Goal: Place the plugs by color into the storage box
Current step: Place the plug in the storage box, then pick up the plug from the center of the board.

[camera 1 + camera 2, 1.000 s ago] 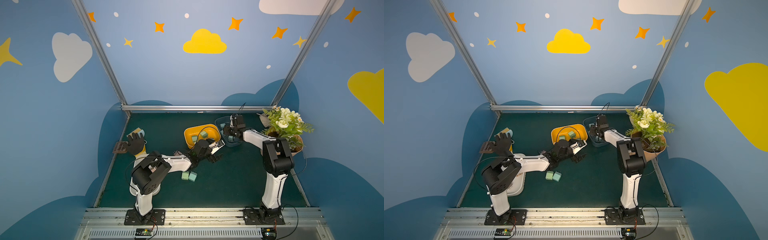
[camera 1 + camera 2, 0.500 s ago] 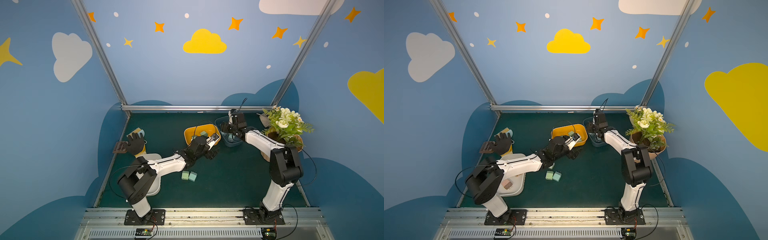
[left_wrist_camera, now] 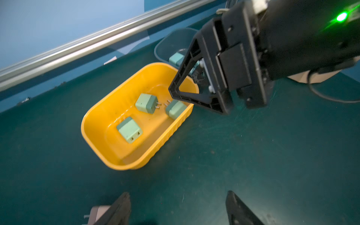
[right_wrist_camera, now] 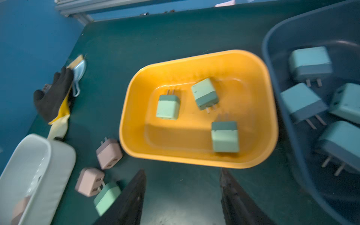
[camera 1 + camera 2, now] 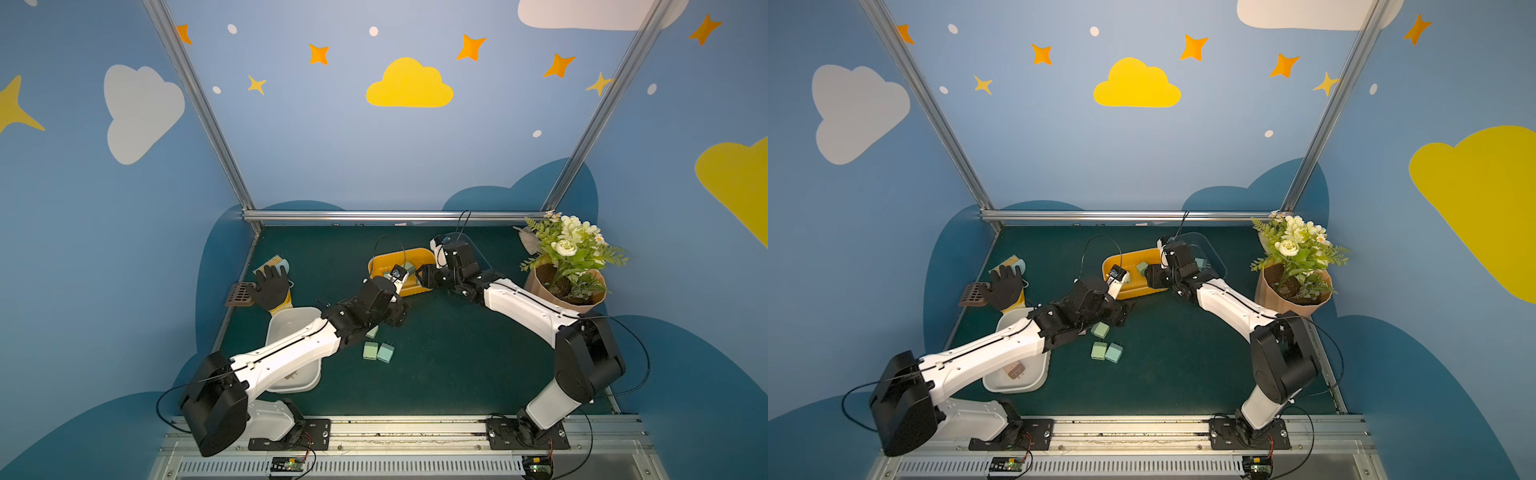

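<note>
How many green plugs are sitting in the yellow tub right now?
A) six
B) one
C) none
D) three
D: the right wrist view shows three green plugs lying apart on the floor of the yellow tub.

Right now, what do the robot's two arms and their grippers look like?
The left arm and right arm have white shell links, bulky black joint housings and thin black cables looping alongside. The left gripper and right gripper are black, with open-framed triangular fingers. A green light glows on the right arm's wrist housing.
</note>
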`<state>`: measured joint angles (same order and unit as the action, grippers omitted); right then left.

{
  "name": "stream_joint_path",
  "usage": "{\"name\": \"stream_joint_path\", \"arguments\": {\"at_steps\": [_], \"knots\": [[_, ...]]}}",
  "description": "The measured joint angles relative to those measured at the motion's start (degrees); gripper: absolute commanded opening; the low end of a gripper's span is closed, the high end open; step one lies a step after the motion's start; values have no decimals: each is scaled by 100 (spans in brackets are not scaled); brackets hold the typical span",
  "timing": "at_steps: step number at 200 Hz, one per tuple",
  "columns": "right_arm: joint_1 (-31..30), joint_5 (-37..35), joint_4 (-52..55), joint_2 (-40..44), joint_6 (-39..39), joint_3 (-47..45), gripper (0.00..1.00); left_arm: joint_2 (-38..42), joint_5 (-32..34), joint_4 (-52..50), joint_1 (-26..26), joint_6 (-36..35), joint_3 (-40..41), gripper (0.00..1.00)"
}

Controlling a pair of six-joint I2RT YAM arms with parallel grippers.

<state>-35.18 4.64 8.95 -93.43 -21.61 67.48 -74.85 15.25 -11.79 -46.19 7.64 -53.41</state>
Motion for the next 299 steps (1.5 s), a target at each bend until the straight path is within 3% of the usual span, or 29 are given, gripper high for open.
{"name": "stream_joint_path", "arguments": {"at_steps": [36,108,136,163,219,299], "knots": [[-492,348,468,229,-212,-26,62,437,-48,-807,2,544,267,73],[-1360,592,1451,216,-538,-195,63,472,-654,-1569,2,1473,688,75],[-1502,658,1856,37,-560,-177,63,483,-824,-1670,9,1515,874,75],[-1705,625,2267,-256,-514,-46,72,573,-861,-1816,94,1508,883,77],[-2319,485,2931,-1093,-122,857,86,1084,-1327,-1947,890,1241,1285,77],[-2500,179,3213,-1884,243,1333,87,839,-1449,-2059,1058,870,1329,78]]}}
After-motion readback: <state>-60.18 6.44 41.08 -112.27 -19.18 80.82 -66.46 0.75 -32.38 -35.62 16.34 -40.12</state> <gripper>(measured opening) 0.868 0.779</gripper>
